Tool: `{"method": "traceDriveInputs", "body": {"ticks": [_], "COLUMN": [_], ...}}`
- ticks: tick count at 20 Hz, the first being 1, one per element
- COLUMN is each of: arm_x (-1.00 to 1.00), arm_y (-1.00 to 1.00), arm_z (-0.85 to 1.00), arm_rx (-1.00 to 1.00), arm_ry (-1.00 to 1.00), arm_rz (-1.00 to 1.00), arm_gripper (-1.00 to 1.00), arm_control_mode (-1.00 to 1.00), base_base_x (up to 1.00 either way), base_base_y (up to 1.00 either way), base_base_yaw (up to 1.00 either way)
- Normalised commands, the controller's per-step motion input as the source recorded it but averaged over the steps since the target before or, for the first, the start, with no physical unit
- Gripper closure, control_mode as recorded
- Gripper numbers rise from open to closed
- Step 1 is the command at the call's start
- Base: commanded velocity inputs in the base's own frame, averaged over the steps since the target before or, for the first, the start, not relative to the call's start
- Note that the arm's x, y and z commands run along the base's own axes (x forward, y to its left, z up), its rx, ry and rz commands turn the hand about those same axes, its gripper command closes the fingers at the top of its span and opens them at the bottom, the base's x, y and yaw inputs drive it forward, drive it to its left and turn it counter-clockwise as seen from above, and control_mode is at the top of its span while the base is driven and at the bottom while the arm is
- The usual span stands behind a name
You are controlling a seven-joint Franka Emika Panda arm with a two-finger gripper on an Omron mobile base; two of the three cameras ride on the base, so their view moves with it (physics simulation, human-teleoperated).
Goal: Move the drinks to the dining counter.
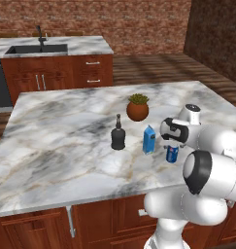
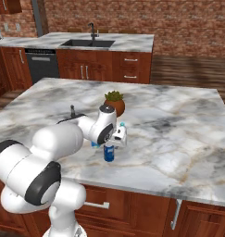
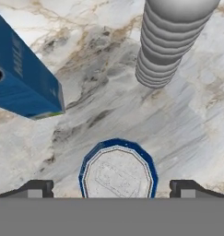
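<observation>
Marble island surface (image 1: 56, 146): released hand (image 3: 111, 193) hovers above the can (image 3: 117, 171), fingertips straddling it for grasping. Carton (image 3: 21, 78) and water bottle (image 3: 171, 41) stand near the can, awaiting transfer.

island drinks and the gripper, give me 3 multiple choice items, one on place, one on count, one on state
1. Where does the can lie in the hand view?
A. between the two fingertips
B. behind the carton
C. beside the sink

2. How many drinks stand on the island, counting the black bottle, the carton, the clear bottle and the can?
A. two
B. four
C. six

3. How is the gripper set?
A. shut on the carton
B. shut on the plant pot
C. open above the can

Answers: 1 A, the can's top sits midway between the fingertips. 2 B, four drinks show across the views, near the plant pot. 3 C, the jaws stand wide to either side of the can, holding nothing.
</observation>
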Motion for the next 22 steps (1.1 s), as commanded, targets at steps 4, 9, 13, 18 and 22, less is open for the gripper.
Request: {"method": "traceDriveInputs", "body": {"ticks": [4, 9, 13, 18, 22], "arm_x": [0.05, 0.00, 0.00, 0.00, 0.00], "arm_y": [-0.04, 0.00, 0.00, 0.00, 0.00], "arm_z": [-0.06, -0.08, -0.10, -0.13, -0.13], "arm_rx": [0.00, 0.00, 0.00, 0.00, 0.00], "arm_ry": [0.00, 0.00, 0.00, 0.00, 0.00], "arm_rz": [0.00, 0.00, 0.00, 0.00, 0.00], "arm_gripper": [-1.00, -1.00, -1.00, -1.00, -1.00], "arm_control_mode": [-1.00, -1.00, -1.00, -1.00, -1.00], "base_base_x": [0.00, 0.00, 0.00, 0.00, 0.00], "base_base_y": [0.00, 0.00, 0.00, 0.00, 0.00], "base_base_yaw": [0.00, 0.00, 0.00, 0.00, 0.00]}}
